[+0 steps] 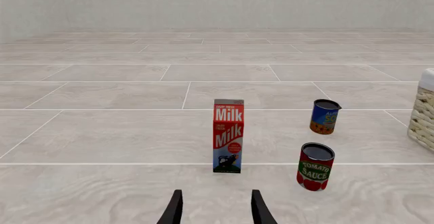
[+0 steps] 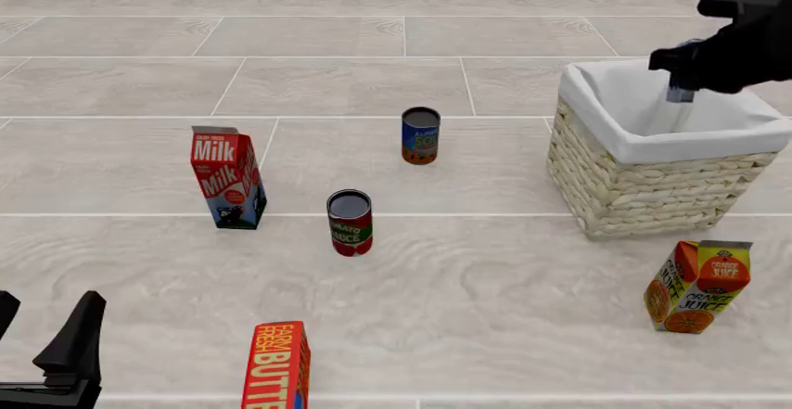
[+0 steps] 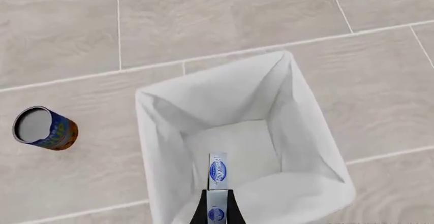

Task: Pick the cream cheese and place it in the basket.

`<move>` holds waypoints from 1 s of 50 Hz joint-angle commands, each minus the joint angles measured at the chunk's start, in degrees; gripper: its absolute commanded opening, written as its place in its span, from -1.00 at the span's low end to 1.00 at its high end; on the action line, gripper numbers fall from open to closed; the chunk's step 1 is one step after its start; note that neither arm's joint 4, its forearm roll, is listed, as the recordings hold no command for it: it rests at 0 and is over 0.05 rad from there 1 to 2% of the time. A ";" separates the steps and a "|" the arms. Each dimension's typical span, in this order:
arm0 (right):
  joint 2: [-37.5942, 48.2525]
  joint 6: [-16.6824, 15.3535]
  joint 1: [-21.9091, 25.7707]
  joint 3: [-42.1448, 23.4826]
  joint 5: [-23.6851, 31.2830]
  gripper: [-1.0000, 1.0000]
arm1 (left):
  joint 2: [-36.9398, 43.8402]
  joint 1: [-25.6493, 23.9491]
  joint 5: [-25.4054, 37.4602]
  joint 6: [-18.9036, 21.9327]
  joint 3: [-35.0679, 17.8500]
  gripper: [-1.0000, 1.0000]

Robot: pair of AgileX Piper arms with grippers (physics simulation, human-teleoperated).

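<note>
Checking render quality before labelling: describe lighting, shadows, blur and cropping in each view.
Front view: flat, even light, no cast shadows under the red-and-white milk carton; the red-orange butter box is cropped at the bottom edge. Left wrist view: sharp, no glare. Right wrist view: the large square wicker basket's white lining is softly shaded; the small light-blue and white cream cheese box stays readable.

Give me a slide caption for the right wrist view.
Right gripper holds the cream cheese above the basket.

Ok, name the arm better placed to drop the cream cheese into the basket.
Right. Its gripper holds the cream cheese directly above the basket; the left gripper is open, facing the milk carton.
</note>
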 commanded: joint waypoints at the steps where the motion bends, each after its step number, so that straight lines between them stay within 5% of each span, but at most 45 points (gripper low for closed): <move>1: 2.76 1.47 0.31 -6.10 4.48 -1.00 | -0.01 0.00 0.00 0.01 0.00 1.00; 50: 12.42 1.33 -0.65 -11.01 4.06 -1.00 | 0.00 0.01 0.00 0.00 0.00 1.00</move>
